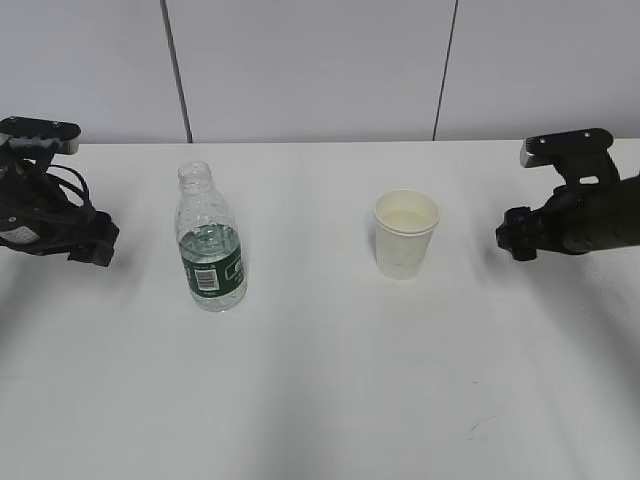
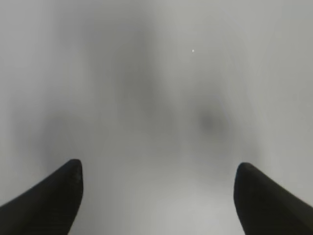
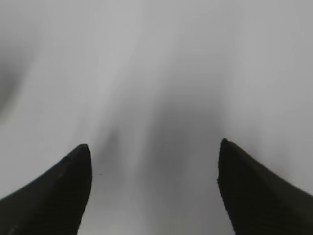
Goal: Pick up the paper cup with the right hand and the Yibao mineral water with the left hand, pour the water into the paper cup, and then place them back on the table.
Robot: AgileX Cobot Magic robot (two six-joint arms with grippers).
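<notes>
The Yibao mineral water [image 1: 210, 245] stands upright and capless on the white table [image 1: 320, 400], left of centre, with its green label and barcode facing me. The paper cup [image 1: 405, 233] stands upright right of centre. My left hand [image 1: 95, 243] is at the far left, apart from the bottle. My right hand [image 1: 515, 243] is at the far right, apart from the cup. The left wrist view shows my left gripper [image 2: 157, 169] open over bare table. The right wrist view shows my right gripper [image 3: 154, 149] open over bare table. Neither wrist view shows the bottle or cup.
A grey panelled wall [image 1: 320, 60] runs behind the table's far edge. A faint dark scuff [image 1: 478, 425] marks the tabletop at the front right.
</notes>
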